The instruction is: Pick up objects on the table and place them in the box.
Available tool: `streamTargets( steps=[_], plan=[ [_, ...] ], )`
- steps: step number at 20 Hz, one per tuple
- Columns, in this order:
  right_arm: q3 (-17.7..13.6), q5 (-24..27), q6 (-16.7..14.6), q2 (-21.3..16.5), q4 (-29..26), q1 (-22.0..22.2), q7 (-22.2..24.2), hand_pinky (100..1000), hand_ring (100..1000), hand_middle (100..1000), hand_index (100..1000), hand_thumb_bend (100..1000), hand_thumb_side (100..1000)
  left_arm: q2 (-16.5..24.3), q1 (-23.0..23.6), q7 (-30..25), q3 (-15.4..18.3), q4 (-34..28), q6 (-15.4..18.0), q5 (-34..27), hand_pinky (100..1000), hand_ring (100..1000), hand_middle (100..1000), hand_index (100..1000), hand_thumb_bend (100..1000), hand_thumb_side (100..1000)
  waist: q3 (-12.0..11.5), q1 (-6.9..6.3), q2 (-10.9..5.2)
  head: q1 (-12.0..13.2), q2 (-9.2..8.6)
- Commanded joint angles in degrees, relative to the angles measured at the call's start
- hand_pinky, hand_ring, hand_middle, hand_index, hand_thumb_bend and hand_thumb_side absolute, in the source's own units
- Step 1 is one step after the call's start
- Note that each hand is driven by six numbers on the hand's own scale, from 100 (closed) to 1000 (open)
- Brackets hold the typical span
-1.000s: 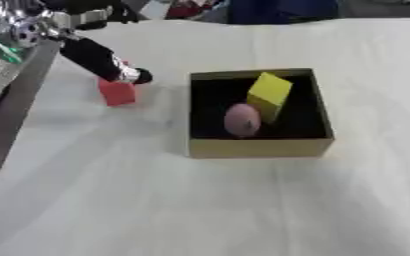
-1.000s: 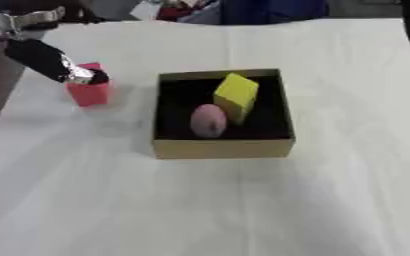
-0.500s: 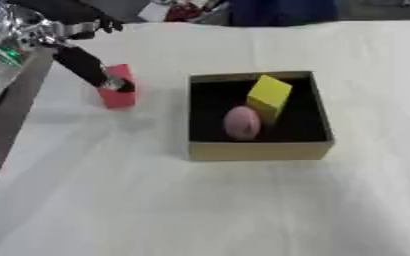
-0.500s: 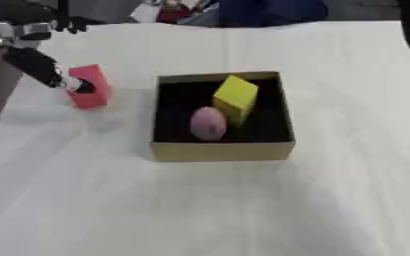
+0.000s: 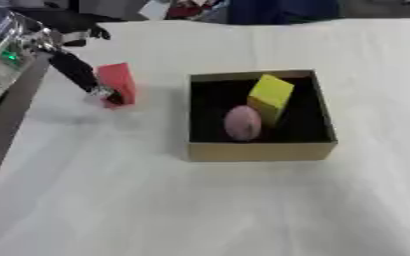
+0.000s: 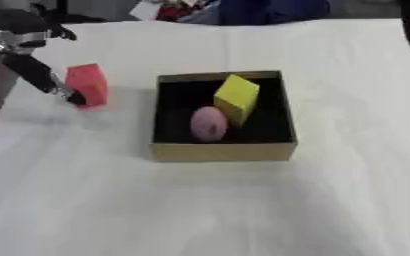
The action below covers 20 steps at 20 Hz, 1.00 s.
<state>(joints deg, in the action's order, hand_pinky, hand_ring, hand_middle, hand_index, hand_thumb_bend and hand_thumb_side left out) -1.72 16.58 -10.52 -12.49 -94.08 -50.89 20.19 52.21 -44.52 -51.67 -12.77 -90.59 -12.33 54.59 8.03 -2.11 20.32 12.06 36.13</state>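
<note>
No readable text, label, brand, number or sign shows on anything in either view.

Left hand reaches in from upper left, fingertips down at the near left side of the block. Block touches the fingers, on their right, resting on the table. Box further right of hand, apart from block. Inside box: tilted cube toward back right; egg-shaped object just before it, to its left.
</note>
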Motion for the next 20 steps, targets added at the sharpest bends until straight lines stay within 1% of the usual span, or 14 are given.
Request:
streamTargets(
  steps=[1,2,3,13,20],
  plan=[
    [-0.1,0.1,0.0,-1.3,-0.2,-1.3,0.2,976,848,606,707,100,775,1.4,-1.5,-0.3,1.3,0.8,-0.1,0.9,871,935,929,1000,732,648,0.1,-0.01,-0.91,0.4,-1.03],
    [-0.1,0.1,0.0,-1.4,-0.1,-1.5,0.2,976,848,606,707,100,775,1.3,-1.6,-0.3,1.4,1.0,-0.1,0.8,870,935,930,1000,726,645,0.2,-0.01,-0.76,0.5,-1.16],
    [-0.1,0.1,0.0,-1.5,0.0,-1.6,0.2,976,847,605,706,100,777,1.3,-1.7,-0.3,1.4,1.1,-0.1,0.7,867,934,932,1000,690,632,0.2,0.0,-0.58,0.5,-1.3],
    [0.1,0.0,0.0,-2.1,1.0,-2.9,0.5,979,848,601,707,100,791,1.0,-2.6,-0.3,1.3,1.4,0.2,0.8,861,929,934,1000,665,618,0.8,-0.06,0.94,0.9,-2.25],
    [0.3,0.2,0.0,-2.3,1.5,-3.8,0.7,981,848,601,707,100,796,0.4,-3.2,-0.3,0.4,5.8,2.4,0.4,865,932,932,1000,604,608,1.4,-0.11,1.93,1.5,-2.7]
  ],
)
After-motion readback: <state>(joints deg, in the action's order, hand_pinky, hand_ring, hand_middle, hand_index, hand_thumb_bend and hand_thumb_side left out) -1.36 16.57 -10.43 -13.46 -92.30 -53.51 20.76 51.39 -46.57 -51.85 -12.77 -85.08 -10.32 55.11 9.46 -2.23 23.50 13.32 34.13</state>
